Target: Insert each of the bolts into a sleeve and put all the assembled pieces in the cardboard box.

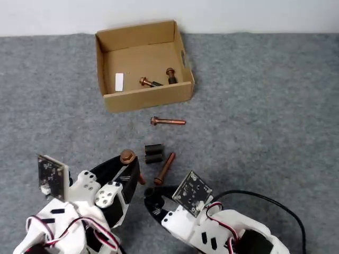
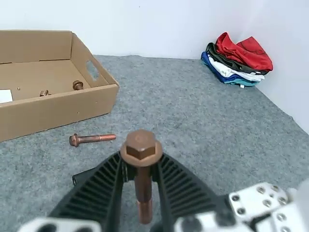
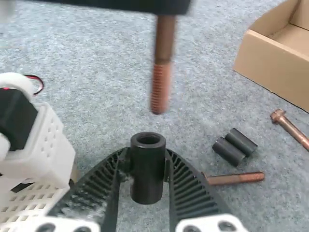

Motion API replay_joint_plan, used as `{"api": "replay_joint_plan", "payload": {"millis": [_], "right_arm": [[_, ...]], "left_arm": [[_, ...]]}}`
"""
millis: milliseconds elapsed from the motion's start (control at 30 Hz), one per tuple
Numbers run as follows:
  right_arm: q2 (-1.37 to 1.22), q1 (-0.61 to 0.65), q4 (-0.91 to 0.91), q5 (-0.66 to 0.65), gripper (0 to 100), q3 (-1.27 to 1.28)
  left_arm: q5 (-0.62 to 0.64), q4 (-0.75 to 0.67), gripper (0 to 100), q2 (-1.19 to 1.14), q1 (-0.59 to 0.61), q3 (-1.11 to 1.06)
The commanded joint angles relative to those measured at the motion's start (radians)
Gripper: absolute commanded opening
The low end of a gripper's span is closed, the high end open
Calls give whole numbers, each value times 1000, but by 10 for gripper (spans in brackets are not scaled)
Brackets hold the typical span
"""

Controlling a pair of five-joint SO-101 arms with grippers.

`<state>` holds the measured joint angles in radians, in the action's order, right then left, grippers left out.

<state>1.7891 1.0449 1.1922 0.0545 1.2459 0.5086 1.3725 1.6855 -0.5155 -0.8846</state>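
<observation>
Copper bolt (image 2: 140,147) clamped head-up in the left gripper (image 2: 141,164); black sleeve (image 3: 147,169) pinched upright, bore up, in the right gripper (image 3: 147,155). Threaded tip hangs above the bore, apart, slightly off-axis. Advice: centre tip over bore, keep both vertical, lower slowly.

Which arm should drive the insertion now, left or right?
Left, probably. The left claw grips the copper hex-head bolt threaded end down, just above the black cylindrical sleeve that the right claw holds upright, bore up. Lowering the bolt looks simpler than raising the sleeve.
</observation>
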Motion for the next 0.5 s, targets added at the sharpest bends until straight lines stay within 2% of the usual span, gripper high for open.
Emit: {"api": "replay_joint_plan", "payload": {"millis": [0, 467], "right_arm": [[7, -22, -28, -6, 8, -9], [7, -21, -53, -11, 8, -9]], "left_arm": [[38, 32, 4, -3, -5, 77], [43, 34, 4, -5, -34, 51]]}}
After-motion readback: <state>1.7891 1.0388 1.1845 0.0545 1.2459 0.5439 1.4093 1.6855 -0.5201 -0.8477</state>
